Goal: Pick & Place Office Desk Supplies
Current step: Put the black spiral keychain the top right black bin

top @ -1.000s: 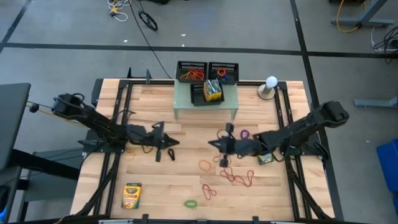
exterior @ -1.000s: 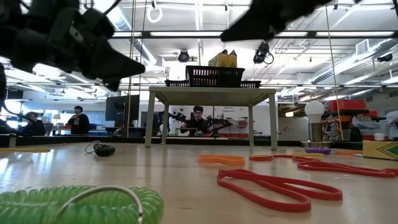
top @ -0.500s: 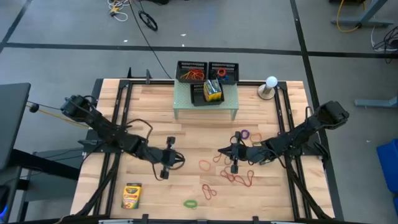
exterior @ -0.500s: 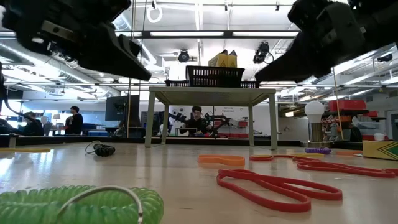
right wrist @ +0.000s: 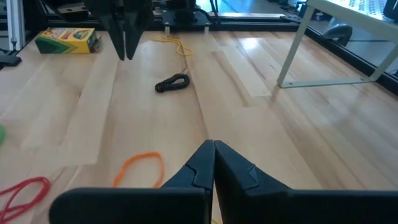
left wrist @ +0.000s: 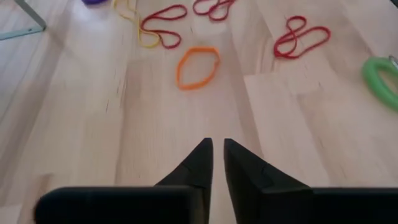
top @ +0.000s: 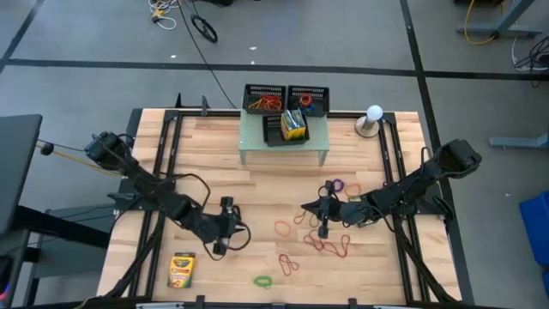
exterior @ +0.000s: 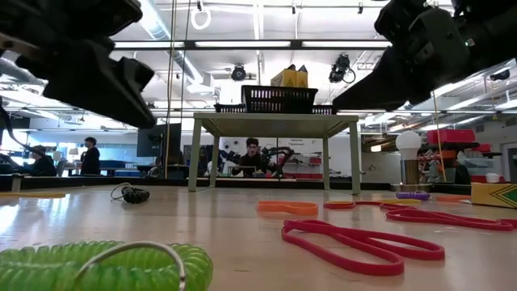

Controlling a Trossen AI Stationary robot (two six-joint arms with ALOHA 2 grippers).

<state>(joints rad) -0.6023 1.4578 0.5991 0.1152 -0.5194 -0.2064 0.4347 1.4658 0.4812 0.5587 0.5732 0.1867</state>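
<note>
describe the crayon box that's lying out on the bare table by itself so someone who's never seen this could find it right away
Start at the wooden table and go to its front left corner, the side opposite the pale green riser. The crayon box lies flat there, nearer the front edge than the left gripper. Unlike the box in the tray on the riser, it sits alone on bare wood, away from the rubber bands.

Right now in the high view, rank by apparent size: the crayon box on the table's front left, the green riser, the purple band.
1. green riser
2. crayon box
3. purple band

Robotics lab, wooden bench (top: pixel 214 146) on taped concrete floor, ceiling strip lights, people at workstations (exterior: pixel 254 158)
</note>
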